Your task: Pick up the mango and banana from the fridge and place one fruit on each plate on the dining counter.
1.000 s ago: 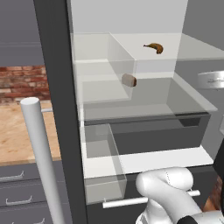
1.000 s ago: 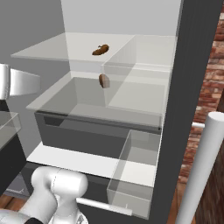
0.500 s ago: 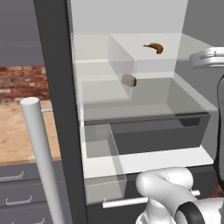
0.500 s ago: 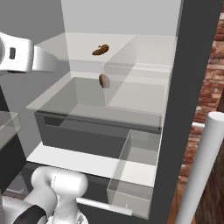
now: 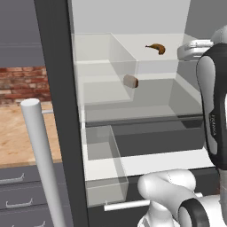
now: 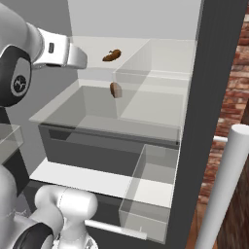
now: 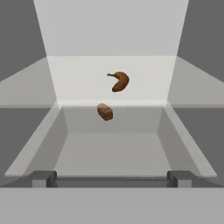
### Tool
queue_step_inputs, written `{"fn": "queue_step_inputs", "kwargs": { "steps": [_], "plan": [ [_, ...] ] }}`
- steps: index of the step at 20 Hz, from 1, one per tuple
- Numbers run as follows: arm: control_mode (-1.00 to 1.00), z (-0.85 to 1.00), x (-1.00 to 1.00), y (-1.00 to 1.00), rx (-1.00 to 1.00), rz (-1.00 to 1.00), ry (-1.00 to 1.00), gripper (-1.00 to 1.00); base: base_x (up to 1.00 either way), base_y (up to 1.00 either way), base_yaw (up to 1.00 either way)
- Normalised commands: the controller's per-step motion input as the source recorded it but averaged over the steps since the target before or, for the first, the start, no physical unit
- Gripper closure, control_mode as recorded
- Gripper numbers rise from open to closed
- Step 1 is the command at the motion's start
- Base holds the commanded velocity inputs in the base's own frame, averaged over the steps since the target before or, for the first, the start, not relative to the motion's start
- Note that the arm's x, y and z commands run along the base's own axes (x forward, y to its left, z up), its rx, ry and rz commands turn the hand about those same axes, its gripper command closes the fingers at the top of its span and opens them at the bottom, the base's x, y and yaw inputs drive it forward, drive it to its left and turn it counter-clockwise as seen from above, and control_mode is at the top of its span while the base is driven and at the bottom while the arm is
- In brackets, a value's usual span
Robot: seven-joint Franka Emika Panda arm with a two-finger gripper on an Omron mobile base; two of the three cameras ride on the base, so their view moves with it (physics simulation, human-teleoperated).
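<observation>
Banana (image 7: 119, 81) lies on the fridge's (image 5: 57, 88) upper glass shelf, toward the back, above a brown oval lump (image 7: 104, 111) lower down. Claw (image 7: 112, 178) spread wide and holding nothing, aimed into the open fridge, well short of the fruit. Reaching step, I judge; next, advance and lift toward the banana. Mango is that brown lump.

You've swung the arm (image 6: 29, 53) in from the side, so it now reaches toward the banana (image 6: 112, 55).
</observation>
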Motion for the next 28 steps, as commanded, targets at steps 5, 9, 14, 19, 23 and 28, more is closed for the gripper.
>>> {"fn": "queue_step_inputs", "kwargs": {
  "steps": [5, 9, 14, 19, 23, 28],
  "plan": [
    [-1.00, -0.21, 0.82, -0.07, 0.00, 0.01, 0.06, -1.00, 0.00, 0.00, 0.00],
    [-1.00, -0.24, 0.62, -0.09, 0.00, 0.02, -0.06, -1.00, 0.00, 0.00, 0.00],
    [-1.00, -0.13, 0.77, -0.04, 0.00, 0.00, 0.03, -1.00, 0.00, 0.00, 0.00],
    [-1.00, -0.07, 0.87, -0.05, 0.00, 0.00, 0.08, -1.00, 0.00, 0.00, 0.00],
    [-1.00, 0.00, 0.78, -0.10, 0.00, 0.00, 0.08, -1.00, 0.00, 0.00, 0.00],
    [-1.00, 0.00, 0.61, -0.13, 0.00, 0.00, 0.04, -1.00, 0.00, 0.00, 0.00]
  ]
}}
